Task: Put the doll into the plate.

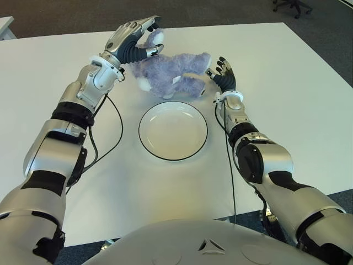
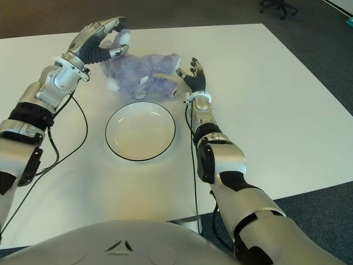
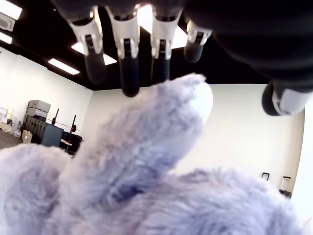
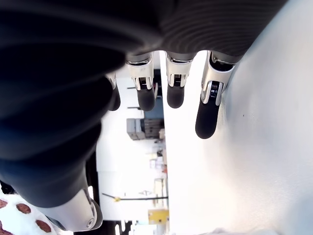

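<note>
A purple plush doll lies on the white table just behind the round white plate, which has a dark rim and holds nothing. My left hand is at the doll's left end, its fingers curled over a raised white-tipped limb with the thumb on the other side. My right hand stands at the doll's right end with its fingers straight and spread, touching or nearly touching the fur and holding nothing.
Black cables trail from both wrists across the table on either side of the plate. An office chair stands on the dark carpet beyond the table's far right corner. The table's right edge runs well away from my right arm.
</note>
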Controlling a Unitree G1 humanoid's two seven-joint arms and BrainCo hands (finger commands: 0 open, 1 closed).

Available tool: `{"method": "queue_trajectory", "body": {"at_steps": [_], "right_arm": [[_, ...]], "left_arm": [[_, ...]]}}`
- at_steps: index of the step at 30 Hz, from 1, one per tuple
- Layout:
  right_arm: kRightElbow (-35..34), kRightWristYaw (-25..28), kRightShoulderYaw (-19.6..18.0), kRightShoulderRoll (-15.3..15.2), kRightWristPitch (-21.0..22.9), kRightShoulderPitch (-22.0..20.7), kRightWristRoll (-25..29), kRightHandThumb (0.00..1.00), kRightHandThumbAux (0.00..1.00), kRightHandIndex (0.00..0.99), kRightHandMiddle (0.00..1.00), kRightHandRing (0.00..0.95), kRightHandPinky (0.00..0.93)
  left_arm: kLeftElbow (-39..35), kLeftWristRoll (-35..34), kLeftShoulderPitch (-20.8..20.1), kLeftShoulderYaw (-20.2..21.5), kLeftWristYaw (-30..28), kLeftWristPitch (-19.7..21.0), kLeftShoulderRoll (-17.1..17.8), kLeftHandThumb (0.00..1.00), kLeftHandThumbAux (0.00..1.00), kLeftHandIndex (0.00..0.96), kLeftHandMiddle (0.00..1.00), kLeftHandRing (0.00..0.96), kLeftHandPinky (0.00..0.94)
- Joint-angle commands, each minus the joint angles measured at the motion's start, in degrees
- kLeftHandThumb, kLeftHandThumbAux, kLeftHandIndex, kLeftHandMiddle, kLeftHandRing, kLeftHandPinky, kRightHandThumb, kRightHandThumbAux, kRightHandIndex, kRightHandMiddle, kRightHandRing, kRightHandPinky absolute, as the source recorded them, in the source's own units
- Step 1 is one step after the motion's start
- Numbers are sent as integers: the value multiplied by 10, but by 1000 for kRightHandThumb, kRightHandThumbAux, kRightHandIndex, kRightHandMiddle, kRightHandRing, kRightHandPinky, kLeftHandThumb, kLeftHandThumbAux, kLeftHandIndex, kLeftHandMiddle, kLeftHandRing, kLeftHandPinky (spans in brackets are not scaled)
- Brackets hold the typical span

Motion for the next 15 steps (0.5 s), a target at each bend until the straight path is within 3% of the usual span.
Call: {"method": "queue_trajectory", "body": {"at_steps": [1,15], "right_arm": [[25,-1,-1,8,31,33,2,315,775,44,1,0,0],[25,-2,-1,8,32,33,2,316,778,47,2,0,0]], "left_arm": [[24,13,-10,-10,10,-8,-1,375,277,0,449,473,386],[67,32,-37,-30,44,-26,-3,361,291,3,487,515,451]]}}
